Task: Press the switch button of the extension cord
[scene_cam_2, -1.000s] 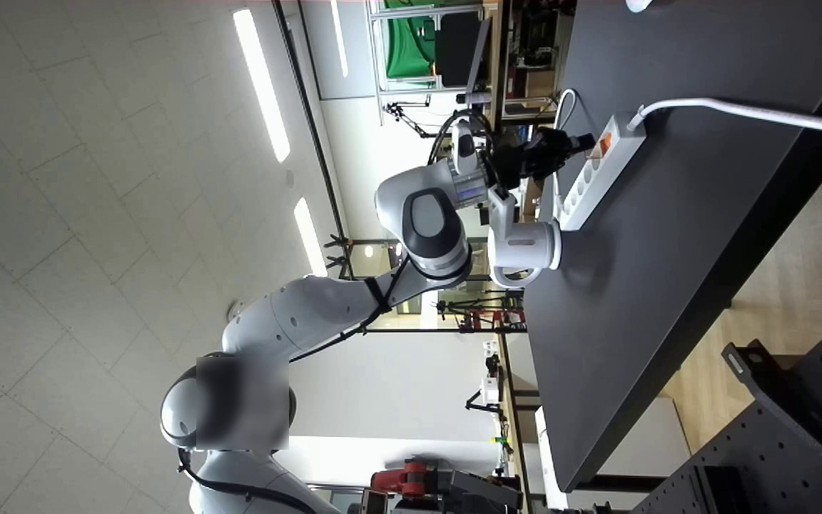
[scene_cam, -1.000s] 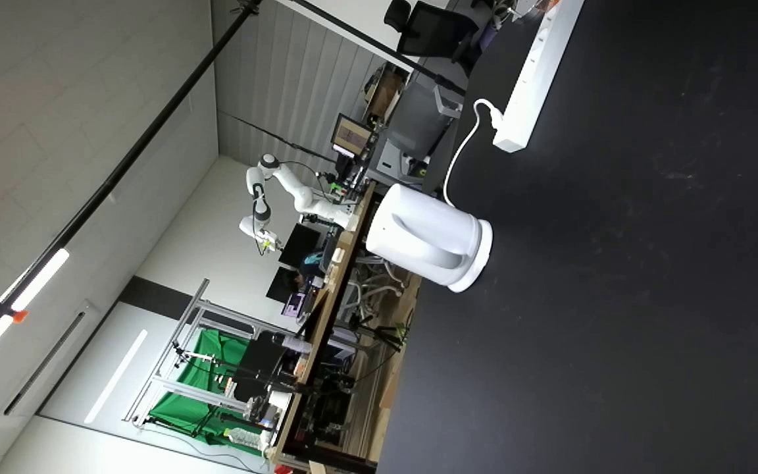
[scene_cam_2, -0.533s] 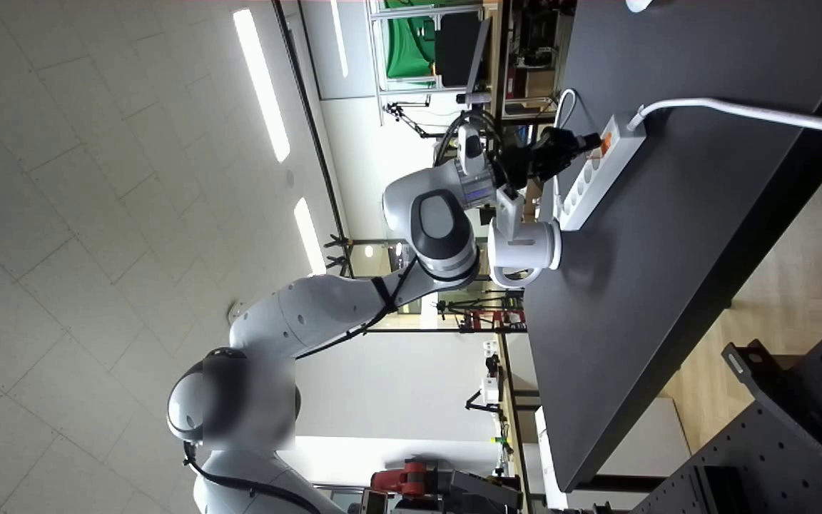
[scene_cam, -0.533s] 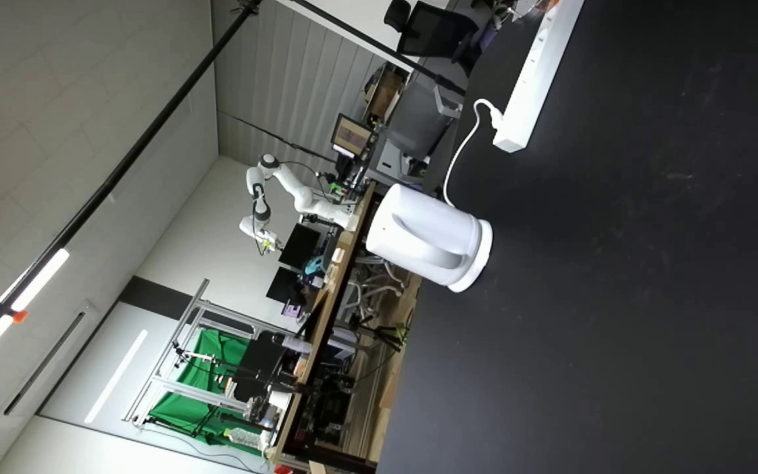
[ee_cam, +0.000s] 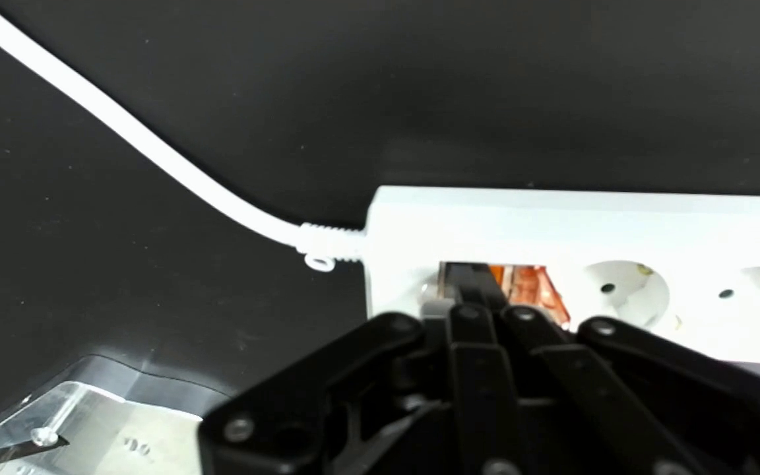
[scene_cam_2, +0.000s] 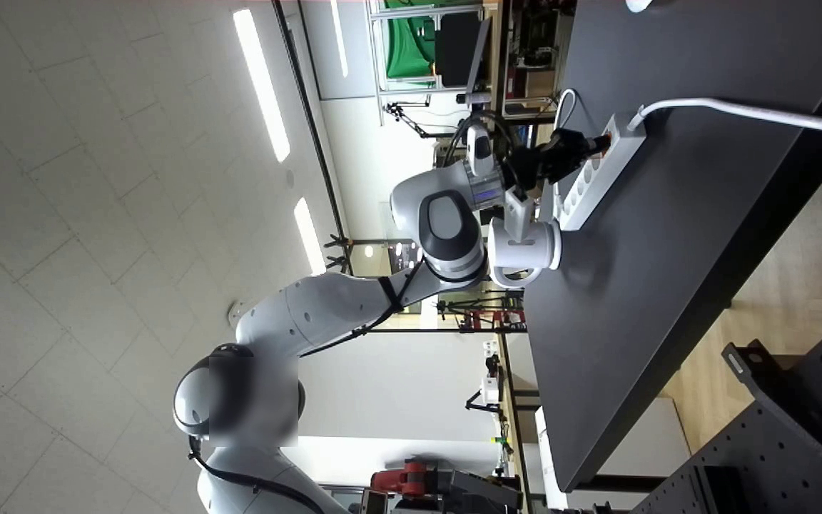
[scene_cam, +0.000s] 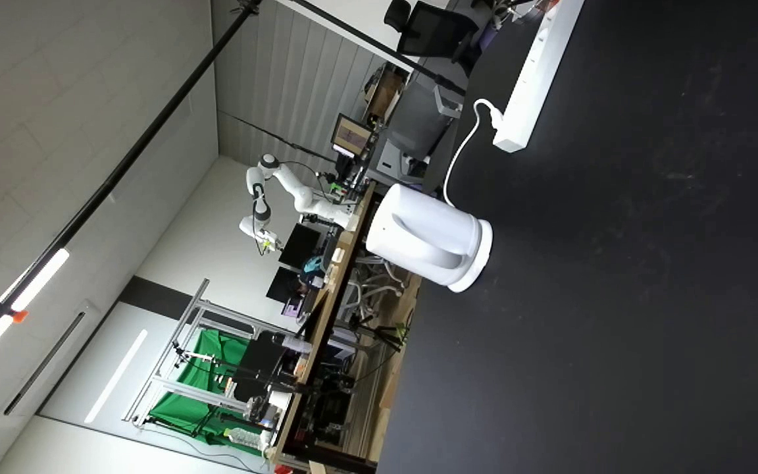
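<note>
Dipping lower, pincer (ee_cam: 480, 289) at switch (ee_cam: 529, 288)

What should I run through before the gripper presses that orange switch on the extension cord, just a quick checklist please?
1. Gripper shut for pressing: ok, its fingers look together in the wrist view.
2. Aim at the orange switch: ok, the gripper's tip overlaps part of it in the wrist view.
3. Firm contact with the switch: cannot tell, the meeting point is hidden.
4. Switch on or off: cannot tell, it is partly covered.
5. White cable clear of the gripper: ok, it leaves the end of the extension cord away from the fingers.
6. White kettle upright on the table: ok.
</note>
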Controlling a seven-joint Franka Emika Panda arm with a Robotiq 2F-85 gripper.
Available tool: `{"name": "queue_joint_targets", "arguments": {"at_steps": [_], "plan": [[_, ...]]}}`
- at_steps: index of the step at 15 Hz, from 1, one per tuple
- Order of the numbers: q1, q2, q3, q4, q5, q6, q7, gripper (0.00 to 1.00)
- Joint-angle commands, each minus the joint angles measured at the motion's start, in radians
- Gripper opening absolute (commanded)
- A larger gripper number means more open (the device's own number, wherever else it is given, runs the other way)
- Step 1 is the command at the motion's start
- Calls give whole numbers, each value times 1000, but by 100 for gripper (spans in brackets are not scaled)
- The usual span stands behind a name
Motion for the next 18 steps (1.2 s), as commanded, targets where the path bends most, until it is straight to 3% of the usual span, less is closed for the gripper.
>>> {"name": "queue_joint_targets", "arguments": {"at_steps": [1,6,18], "plan": [[-17,14,16,12,15,13,-7,0],[-32,49,26,70,18,-67,-16,0],[-147,259,78,511,55,-584,-94,0]]}}
